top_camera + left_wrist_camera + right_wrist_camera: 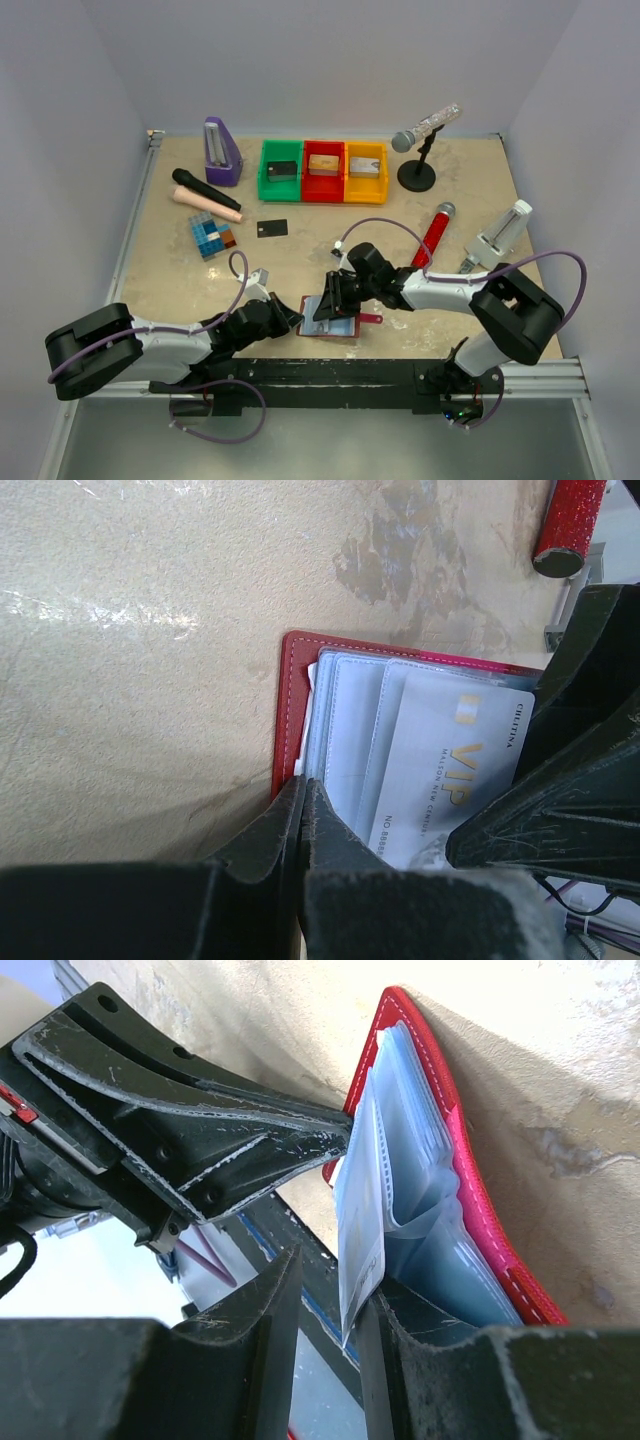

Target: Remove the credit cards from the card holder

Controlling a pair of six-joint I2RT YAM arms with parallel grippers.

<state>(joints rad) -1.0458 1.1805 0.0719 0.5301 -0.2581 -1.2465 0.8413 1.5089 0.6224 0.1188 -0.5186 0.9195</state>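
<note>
The dark-red card holder point(343, 329) lies open near the table's front edge, its pale bluish pockets point(345, 710) fanned up. A silvery-grey credit card point(450, 770) marked VIP sticks out of one pocket. My left gripper point(291, 318) is shut, its tips point(303, 782) pressed on the holder's left rim point(290, 700). My right gripper point(330, 1295) stands open over the holder. The same card's edge point(362, 1230) stands between its fingers and leans on the right one. A black credit card point(272, 228) lies flat on the table further back.
Green point(281, 170), red point(322, 168) and yellow point(365, 168) bins hold small blocks at the back. A purple metronome point(222, 150), two microphones point(205, 196) and a checkered block point(211, 236) are at the left. A mic stand point(418, 175) and a red microphone point(433, 235) are at the right.
</note>
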